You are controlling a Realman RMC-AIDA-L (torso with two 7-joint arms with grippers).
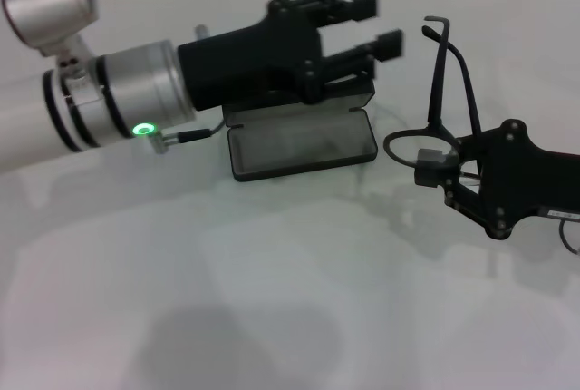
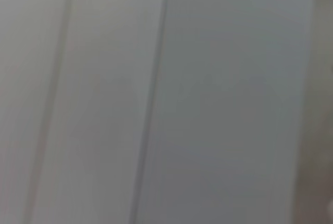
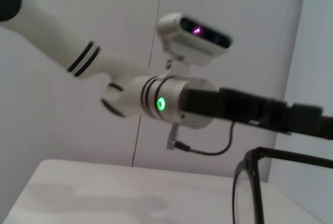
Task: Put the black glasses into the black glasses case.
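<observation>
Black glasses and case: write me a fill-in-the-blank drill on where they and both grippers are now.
1. The black glasses case lies ____ on the table.
2. The black glasses are held by the ____ gripper.
3. The left gripper hovers over the case with its fingers ____.

Missing words: open; right; open

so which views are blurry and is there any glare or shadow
Left wrist view: fully blurred, only pale wall panels. Right wrist view: the left arm's green light glows, black glasses slightly soft. Head view: sharp, soft grey shadows on the white table below the black glasses case.
</observation>
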